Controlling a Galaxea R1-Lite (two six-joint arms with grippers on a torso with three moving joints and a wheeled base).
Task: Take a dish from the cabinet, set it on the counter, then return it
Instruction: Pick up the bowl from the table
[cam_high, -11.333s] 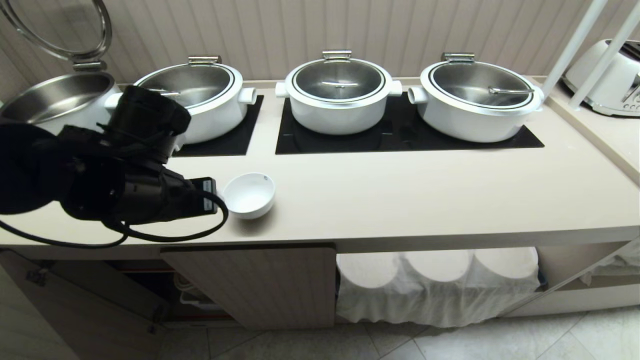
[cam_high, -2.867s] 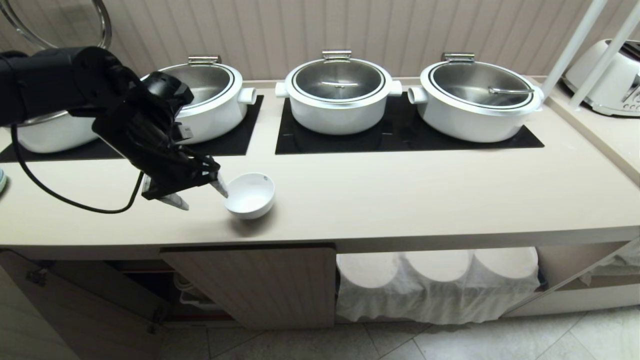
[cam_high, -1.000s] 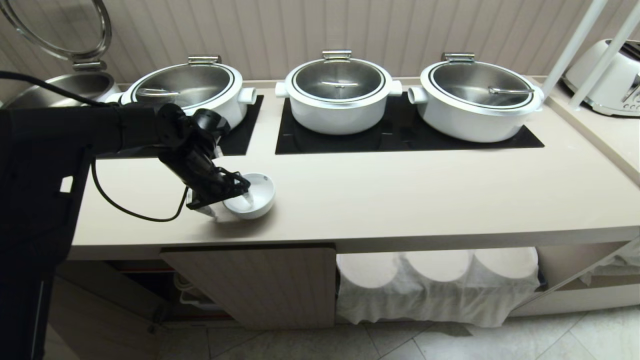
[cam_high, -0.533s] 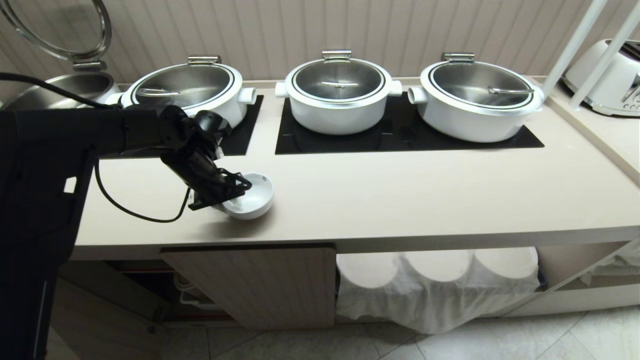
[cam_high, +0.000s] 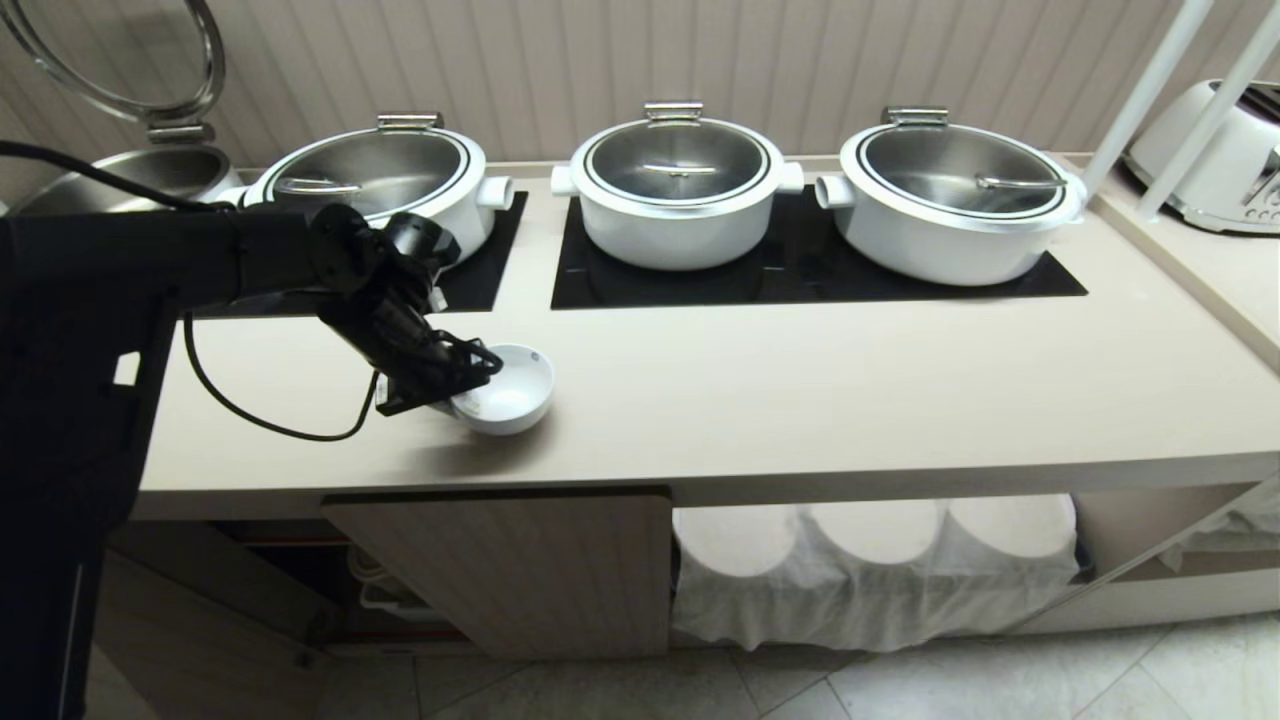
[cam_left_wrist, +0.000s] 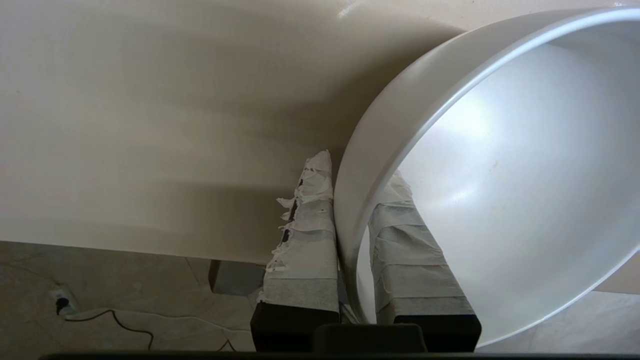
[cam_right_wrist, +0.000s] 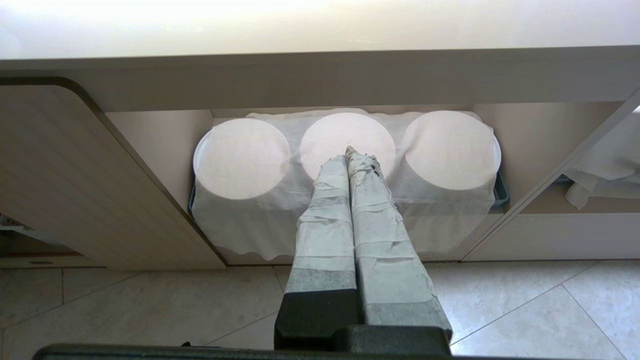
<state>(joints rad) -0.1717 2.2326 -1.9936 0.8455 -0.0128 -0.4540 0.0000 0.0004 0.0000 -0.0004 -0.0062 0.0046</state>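
The dish (cam_high: 512, 388), a small white bowl, sits on the beige counter (cam_high: 800, 400) near its front edge, left of centre. My left gripper (cam_high: 458, 396) reaches in from the left and is shut on the dish's near rim. In the left wrist view one taped finger (cam_left_wrist: 305, 225) lies outside the dish (cam_left_wrist: 500, 165) wall and the other inside, the left gripper (cam_left_wrist: 357, 167) pinching it. Below the counter the cabinet (cam_high: 500, 570) shows one fluted door and a dark gap to its left. My right gripper (cam_right_wrist: 348, 152) hangs shut and empty, low before the cloth-draped opening.
Three lidded white pots (cam_high: 678, 185) stand on black panels (cam_high: 800, 275) at the back, and a fourth with its lid raised (cam_high: 120, 180) at far left. A white toaster (cam_high: 1220, 150) and white posts (cam_high: 1150, 100) are at right. Cloth-covered plate stacks (cam_high: 870, 560) fill the opening under the counter.
The left gripper's fingers, spread either side of the dish's rim a second ago, have closed on it. The dish has shifted slightly to the right. The arm has kept still.
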